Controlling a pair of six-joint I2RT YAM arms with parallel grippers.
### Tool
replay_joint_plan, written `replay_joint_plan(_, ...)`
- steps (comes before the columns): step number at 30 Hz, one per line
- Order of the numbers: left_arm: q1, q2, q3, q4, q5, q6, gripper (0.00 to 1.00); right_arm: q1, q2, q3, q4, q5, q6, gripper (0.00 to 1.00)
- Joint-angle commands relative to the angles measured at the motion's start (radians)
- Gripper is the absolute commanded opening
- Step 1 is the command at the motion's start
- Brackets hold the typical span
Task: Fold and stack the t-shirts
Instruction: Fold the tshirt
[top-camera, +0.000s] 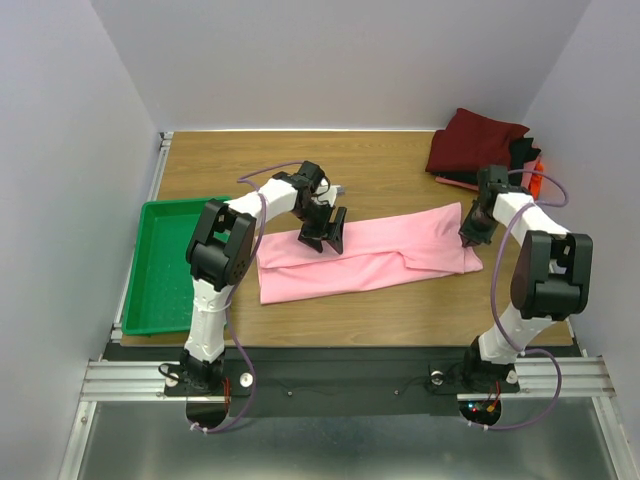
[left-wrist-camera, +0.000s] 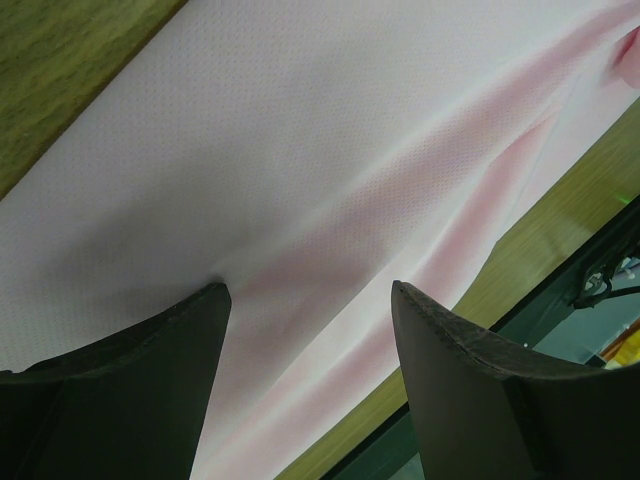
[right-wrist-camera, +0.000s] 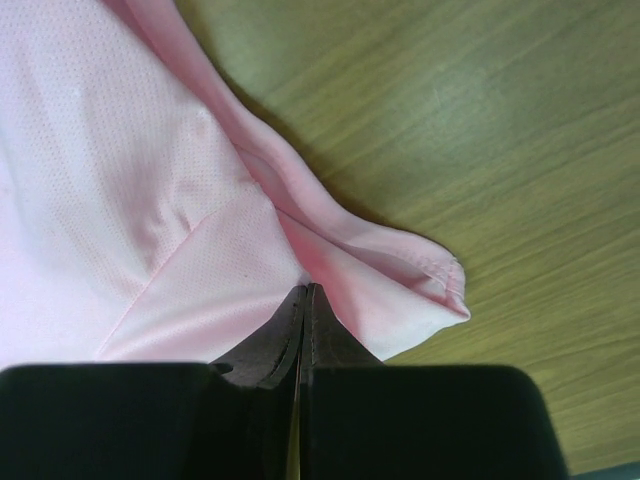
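Note:
The light pink t-shirt lies folded into a long strip across the middle of the table. My left gripper hovers open over its left part; in the left wrist view the fingers straddle pink cloth and hold nothing. My right gripper is at the strip's right end. In the right wrist view it is shut, and the pink cloth gathers into its tips beside the sleeve hem. A dark red t-shirt tops a pile at the back right, over black and orange-red cloth.
A green plastic tray stands at the table's left edge. White walls close in the table at the left, back and right. Bare wood shows behind the pink strip and in front of it.

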Motion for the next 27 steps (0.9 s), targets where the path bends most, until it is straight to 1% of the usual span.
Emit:
replay_joint_plan(1, 0.017, 0.026, -0.051, -0.048, -0.123, 0.036, 0.78, -0.026, -0.015, -0.013, -0.024, 0.050, -0.001, 0.00)
replay_joint_plan(9, 0.017, 0.028, -0.040, -0.053, -0.130, 0.037, 0.79, -0.033, 0.036, 0.031, -0.022, 0.045, -0.003, 0.01)
replay_joint_plan(12, 0.017, 0.028, -0.018, -0.048, -0.139, 0.039, 0.78, -0.033, 0.040, 0.068, -0.022, 0.030, -0.009, 0.21)
replay_joint_plan(13, 0.017, 0.026, 0.005, -0.048, -0.149, 0.039, 0.79, -0.033, 0.039, 0.083, -0.022, 0.019, -0.020, 0.35)
replay_joint_plan(14, 0.017, 0.026, 0.021, -0.050, -0.154, 0.039, 0.79, -0.031, 0.033, 0.093, -0.024, 0.017, -0.027, 0.40)
replay_joint_plan(16, 0.017, 0.029, 0.070, -0.051, -0.160, 0.037, 0.80, -0.016, 0.023, 0.103, -0.027, 0.043, -0.040, 0.47)
replay_joint_plan(19, 0.017, 0.036, 0.105, -0.059, -0.159, 0.029, 0.81, 0.012, -0.009, 0.123, -0.033, 0.054, -0.043, 0.50)
replay_joint_plan(22, 0.017, 0.036, 0.104, -0.059, -0.159, 0.028, 0.81, 0.067, -0.017, 0.134, -0.022, 0.025, -0.029, 0.50)
replay_joint_plan(23, 0.017, 0.034, 0.095, -0.059, -0.162, 0.029, 0.81, 0.094, -0.009, 0.134, -0.016, 0.008, -0.027, 0.50)
replay_joint_plan(25, 0.019, 0.033, 0.079, -0.059, -0.163, 0.036, 0.81, 0.107, 0.012, 0.130, 0.016, -0.025, -0.018, 0.50)
replay_joint_plan(27, 0.019, 0.026, 0.059, -0.059, -0.168, 0.037, 0.81, 0.153, 0.063, 0.131, 0.047, -0.071, 0.003, 0.50)
